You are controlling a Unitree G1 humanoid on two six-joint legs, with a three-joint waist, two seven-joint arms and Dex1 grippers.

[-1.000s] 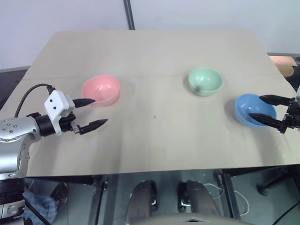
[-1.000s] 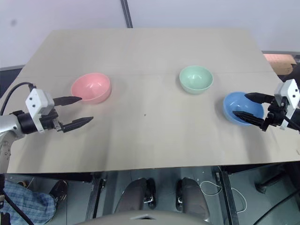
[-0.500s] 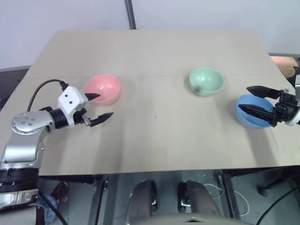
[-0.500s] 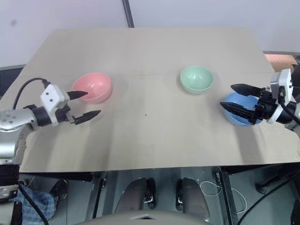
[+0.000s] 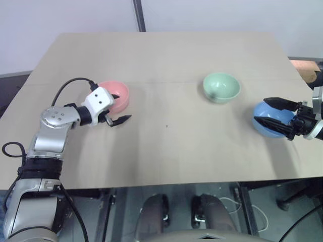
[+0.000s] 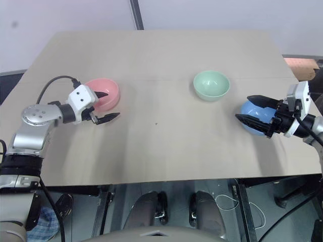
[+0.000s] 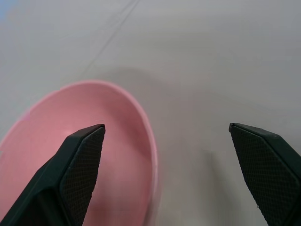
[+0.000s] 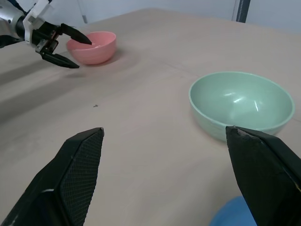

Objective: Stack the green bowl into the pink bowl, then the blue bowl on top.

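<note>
The pink bowl [image 5: 120,88] stands at the table's left, the green bowl [image 5: 221,86] right of the middle, and the blue bowl [image 5: 276,114] near the right edge. All three are upright and apart from each other. My left gripper [image 5: 121,107] is open astride the pink bowl's near rim [image 7: 149,141]: one finger [image 7: 80,160] is over the inside, the other [image 7: 263,160] over the table outside. My right gripper [image 5: 261,111] is open just above the blue bowl, its fingers pointing toward the table's middle. In the right wrist view the green bowl [image 8: 240,101] lies ahead.
The tan table [image 5: 166,146] has a faint seam across it behind the bowls. Its front edge runs close below both arms. An orange object [image 5: 304,68] lies off the table's right side. A dark post [image 5: 139,15] rises behind the far edge.
My left gripper has moved forward and right to the pink bowl, so that its fingers now straddle the rim. My right gripper has shifted a little left over the blue bowl. The bowls have not moved.
</note>
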